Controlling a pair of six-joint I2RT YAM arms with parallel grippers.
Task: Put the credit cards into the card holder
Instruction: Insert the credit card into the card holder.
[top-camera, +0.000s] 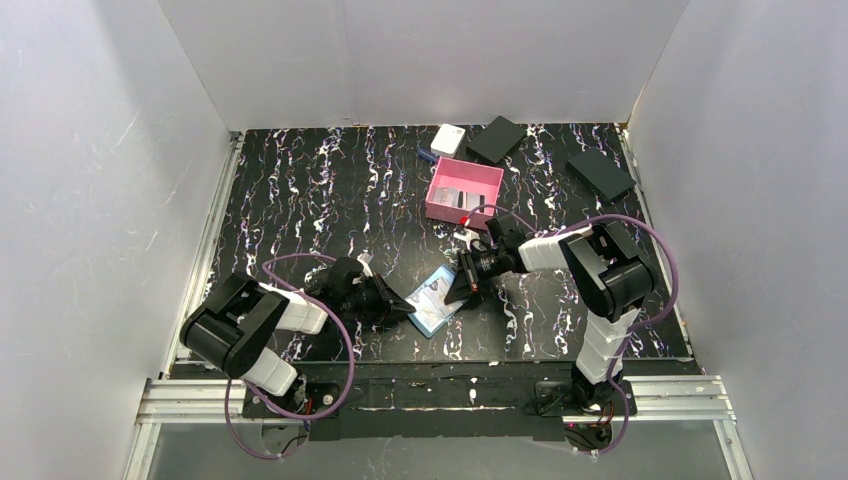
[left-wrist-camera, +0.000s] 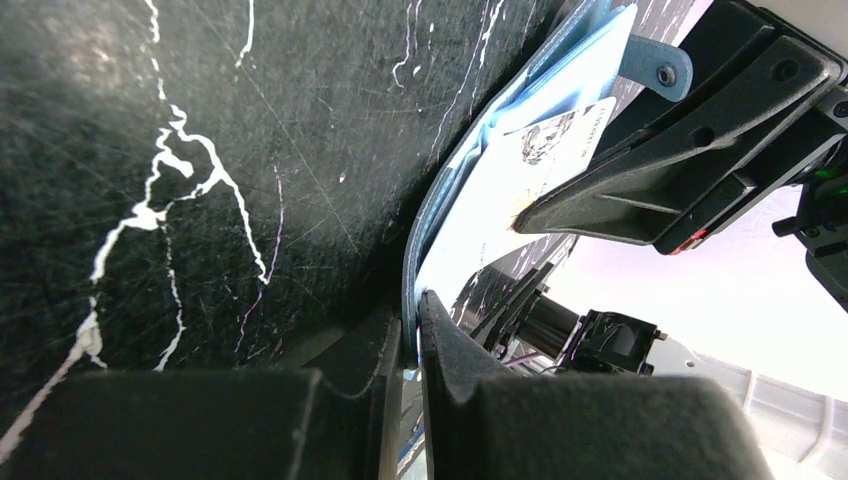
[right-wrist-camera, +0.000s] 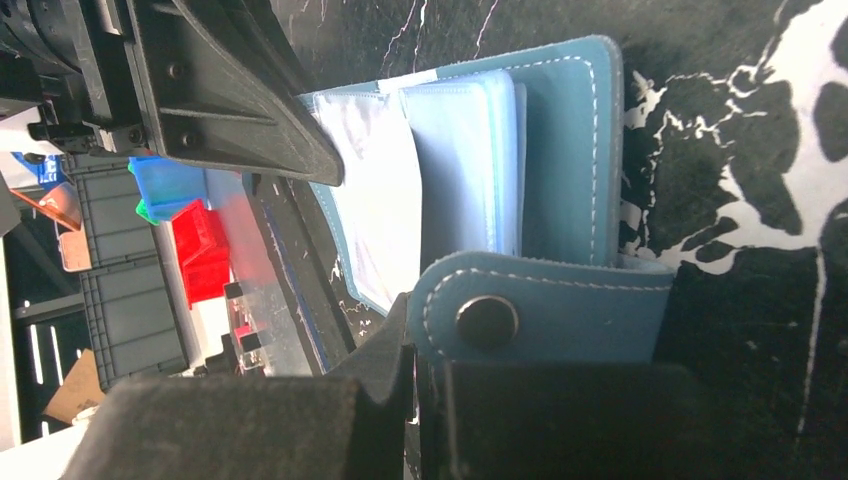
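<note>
The blue card holder (top-camera: 432, 300) lies open on the table between the two arms. My left gripper (top-camera: 402, 308) is shut on its near left edge, as the left wrist view (left-wrist-camera: 415, 325) shows. A pale printed credit card (left-wrist-camera: 555, 150) sits partly in a light blue slot (right-wrist-camera: 470, 150). My right gripper (top-camera: 463, 285) is shut, and its tips (right-wrist-camera: 412, 320) pinch that card's end (right-wrist-camera: 375, 200). The snap tab (right-wrist-camera: 540, 312) lies over one right finger. More credit cards (top-camera: 458, 196) lie in the pink tray.
The pink tray (top-camera: 487, 175) stands behind the wallet at mid-table. A small white box (top-camera: 447, 138) and a black box (top-camera: 497, 138) lie at the back. Another black box (top-camera: 601, 173) lies at the back right. White walls enclose the table.
</note>
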